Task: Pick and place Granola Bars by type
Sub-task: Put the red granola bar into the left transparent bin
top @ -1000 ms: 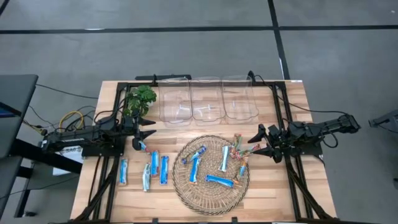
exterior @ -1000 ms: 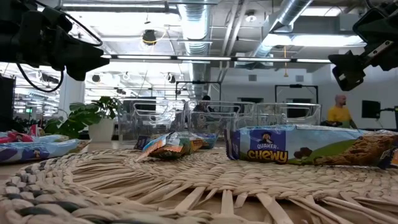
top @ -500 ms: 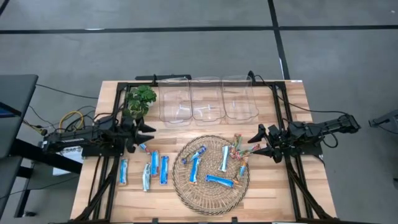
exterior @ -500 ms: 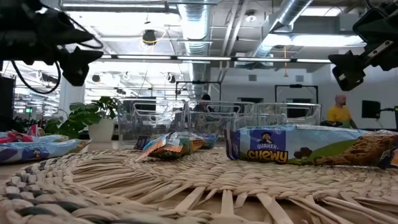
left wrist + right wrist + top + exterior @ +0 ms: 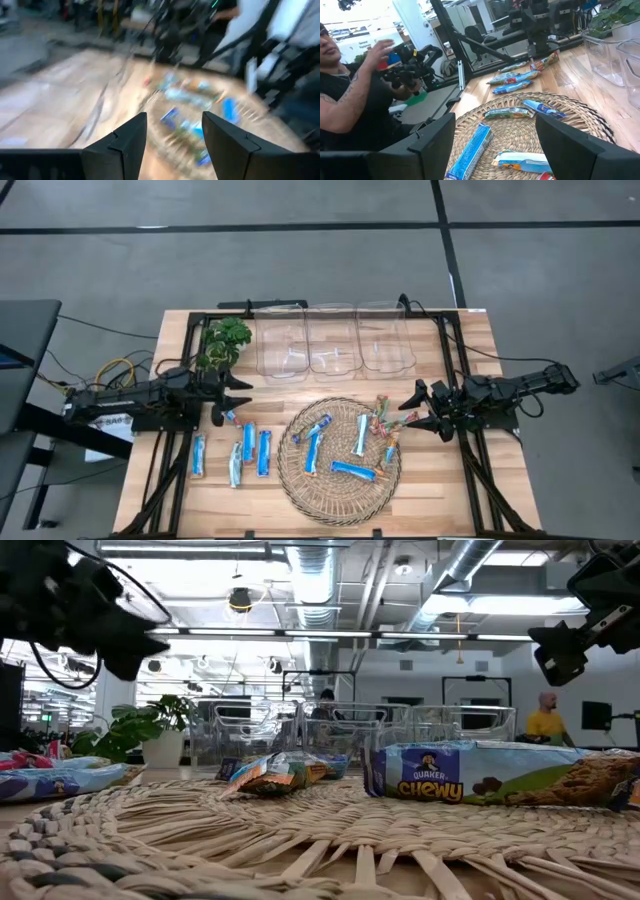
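Note:
Several granola bars lie on a round woven mat (image 5: 340, 462): blue ones (image 5: 352, 471) in the middle, multicoloured ones (image 5: 381, 412) at its right rim. More blue bars (image 5: 248, 444) lie flat on the wood left of the mat, and a small one (image 5: 229, 418) lies just under my left gripper. My left gripper (image 5: 232, 395) hovers open above the table, left of the mat (image 5: 174, 145). My right gripper (image 5: 416, 408) hangs open beside the multicoloured bars and touches nothing (image 5: 495, 125).
Three clear bins (image 5: 333, 345) stand in a row along the far side. A potted plant (image 5: 225, 340) stands left of them, close to my left arm. A person (image 5: 345, 90) stands beyond the table's near edge. Bare wood shows near the mat's left and right.
My left gripper has drawn back a little toward the table's left edge and swung about above the small bar; its wrist view is blurred by motion. It stays open. My right arm and all bars have kept still.

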Tool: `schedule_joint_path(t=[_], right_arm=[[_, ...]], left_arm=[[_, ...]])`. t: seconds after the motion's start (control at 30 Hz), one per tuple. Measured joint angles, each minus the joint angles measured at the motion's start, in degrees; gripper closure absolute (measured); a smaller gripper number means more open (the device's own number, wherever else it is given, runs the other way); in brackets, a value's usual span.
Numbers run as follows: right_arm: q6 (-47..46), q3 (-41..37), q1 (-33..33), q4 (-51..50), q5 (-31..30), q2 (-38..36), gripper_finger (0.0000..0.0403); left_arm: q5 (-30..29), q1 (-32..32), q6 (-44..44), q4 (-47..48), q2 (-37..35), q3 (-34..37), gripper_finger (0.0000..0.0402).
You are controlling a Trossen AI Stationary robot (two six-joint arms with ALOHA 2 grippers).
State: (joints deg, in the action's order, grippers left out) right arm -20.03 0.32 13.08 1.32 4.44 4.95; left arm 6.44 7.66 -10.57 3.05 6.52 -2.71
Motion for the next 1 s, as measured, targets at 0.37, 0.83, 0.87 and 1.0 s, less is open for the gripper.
schedule_joint_path(t=[0.37, 0.83, 0.87, 1.0], right_arm=[[0.0, 0.0, 0.0, 0.0, 0.0, 0.0, 0.0132], [0.0, 0.0, 0.0, 0.0, 0.0, 0.0, 0.0132], [0.0, 0.0, 0.0, 0.0, 0.0, 0.0, 0.0132], [0.0, 0.0, 0.0, 0.0, 0.0, 0.0, 0.0132]], left_arm=[[-4.5, -4.8, 2.6, 5.7, 21.8, -9.4, 0.0218], [-25.2, -19.5, 6.9, 35.9, 52.1, -38.3, 0.0218], [-25.1, -20.2, 6.9, 37.9, 53.8, -39.5, 0.0218], [-24.9, -23.4, 5.9, 44.1, 59.7, -42.3, 0.0218]])
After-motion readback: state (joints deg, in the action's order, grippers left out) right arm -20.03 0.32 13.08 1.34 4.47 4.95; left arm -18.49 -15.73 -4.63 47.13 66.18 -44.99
